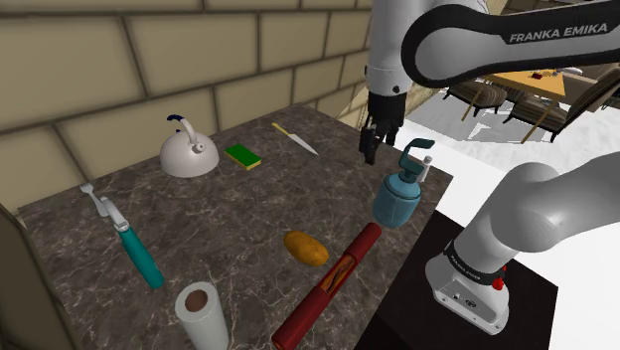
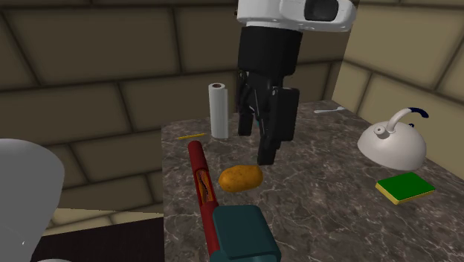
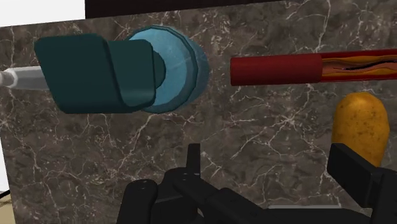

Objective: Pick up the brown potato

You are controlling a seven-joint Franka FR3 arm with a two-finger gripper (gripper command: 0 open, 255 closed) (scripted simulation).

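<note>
The brown potato point(image 1: 305, 249) lies on the dark marble counter point(image 1: 229, 214), close beside a long dark-red cylinder point(image 1: 333, 283). My black gripper point(image 1: 368, 149) hangs open well above the counter, short of the potato and with nothing between its fingers. In the second exterior view the potato point(image 2: 239, 178) sits below and in front of the gripper point(image 2: 256, 138). In the wrist view the potato point(image 3: 361, 125) shows just beyond one fingertip, off to the side of the gripper point(image 3: 273, 172).
A teal spray bottle point(image 1: 399, 189) stands near the counter's edge by the red cylinder point(image 3: 312, 69). Farther off are a white kettle point(image 1: 187, 151), a green sponge point(image 1: 241, 156), a knife point(image 1: 294, 139), a paper roll point(image 1: 202, 316) and a teal-handled tool point(image 1: 129, 239).
</note>
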